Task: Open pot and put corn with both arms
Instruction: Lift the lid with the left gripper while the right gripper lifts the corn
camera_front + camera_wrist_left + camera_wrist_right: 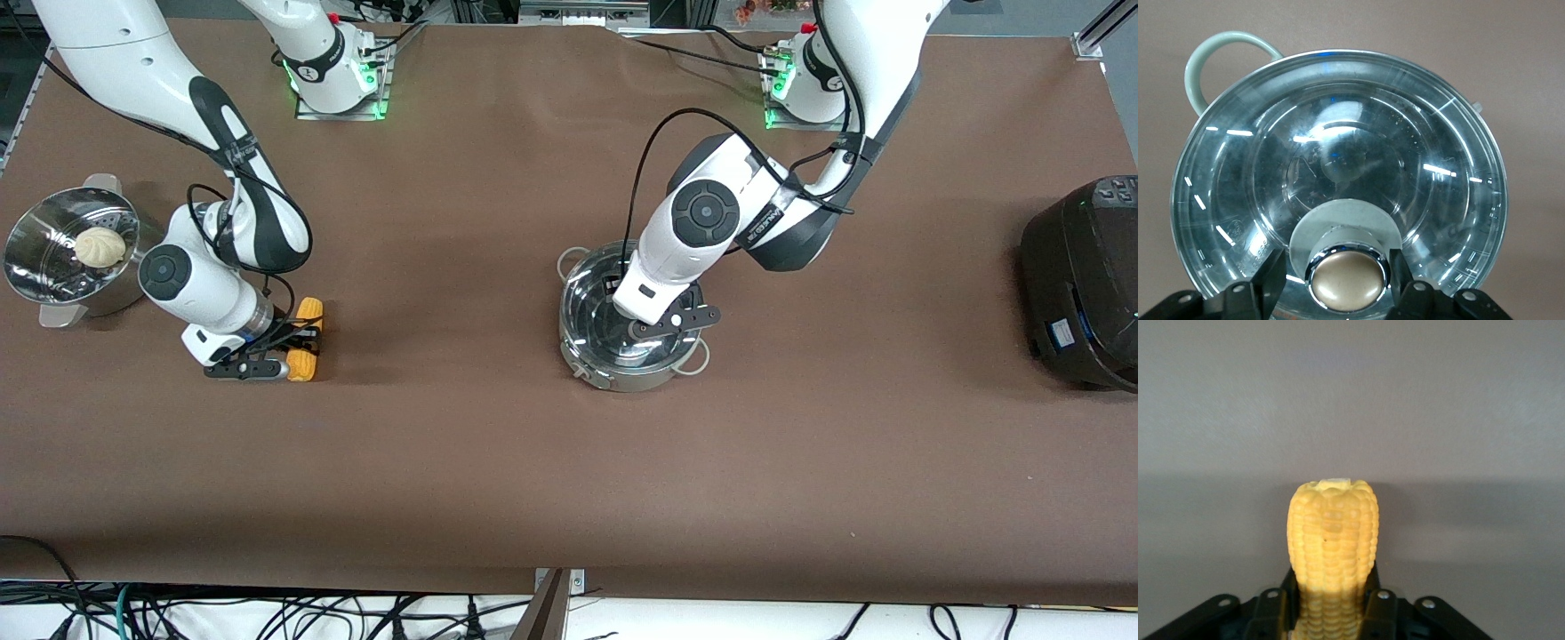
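Left arm: reaches from its base at about 1 o'clock in the front view toward the table's centre, elbow bent, wrist angled downward.
Left gripper (665, 322): low over the pot's glass lid (1338, 173), its fingers (1271, 277) standing on either side of the tan knob (1346, 285) and close against it.
Right arm: comes from its base at about 11 o'clock, folded sharply toward 9 o'clock, wrist down near the table.
Right gripper (267, 356): at table level, fingers (1275, 607) pressed on both sides of the corn cob (1332, 540).
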`<state>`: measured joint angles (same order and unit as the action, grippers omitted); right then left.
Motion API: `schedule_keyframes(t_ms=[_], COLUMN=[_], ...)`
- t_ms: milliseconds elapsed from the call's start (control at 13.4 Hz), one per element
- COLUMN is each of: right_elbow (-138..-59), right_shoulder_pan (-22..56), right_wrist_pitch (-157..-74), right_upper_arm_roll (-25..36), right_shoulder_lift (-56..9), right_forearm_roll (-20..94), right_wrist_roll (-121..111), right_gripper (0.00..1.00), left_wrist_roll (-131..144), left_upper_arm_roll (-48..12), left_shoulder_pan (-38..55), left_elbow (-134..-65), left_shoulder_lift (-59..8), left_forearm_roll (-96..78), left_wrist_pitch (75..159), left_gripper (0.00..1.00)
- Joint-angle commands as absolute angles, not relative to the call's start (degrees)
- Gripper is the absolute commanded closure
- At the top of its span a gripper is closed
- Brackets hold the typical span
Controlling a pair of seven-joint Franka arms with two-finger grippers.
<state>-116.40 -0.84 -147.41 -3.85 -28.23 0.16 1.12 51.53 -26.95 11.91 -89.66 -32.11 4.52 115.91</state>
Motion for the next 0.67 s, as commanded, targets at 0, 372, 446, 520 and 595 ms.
schedule_keyframes(t_ms=[0, 372, 446, 520, 595], right_elbow=[-117.5, -115.1, -113.7, -112.9, -112.4], right_shoulder_pan=[-1.1, -1.1, -1.1, -1.1, -1.1], right_wrist_pitch=[-144.6, -138.3, -136.3, -134.9, -134.8], right_upper_arm_roll=[-4.5, -4.5, -4.5, -4.5, -4.5], right_shoulder_lift=[-23.2, -19.6, -19.5, -19.5, -19.6], right_forearm_roll=[0.6, 0.6, 0.6, 0.6, 0.6], right_wrist_roll=[0.1, -0.4, -0.4, -0.4, -0.4], right_gripper=[1.00, 1.00, 1.00, 1.00, 1.00], left_wrist_roll=[52.7, 52.7, 52.7, 52.7, 52.7], left_upper_arm_roll=[-26.8, -26.8, -26.8, -26.8, -26.8], left_shoulder_pan=[12.4, 12.4, 12.4, 12.4, 12.4], left_elbow=[-88.7, -88.6, -88.7, -88.7, -88.6], left_shoulder_lift=[-32.3, -31.8, -31.6, -31.6, -31.6], left_forearm_roll=[6.3, 6.3, 6.4, 6.4, 6.4], left_wrist_pitch=[115.2, 115.0, 115.0, 115.0, 115.0], left_gripper=[0.29, 0.34, 0.36, 0.43, 0.50])
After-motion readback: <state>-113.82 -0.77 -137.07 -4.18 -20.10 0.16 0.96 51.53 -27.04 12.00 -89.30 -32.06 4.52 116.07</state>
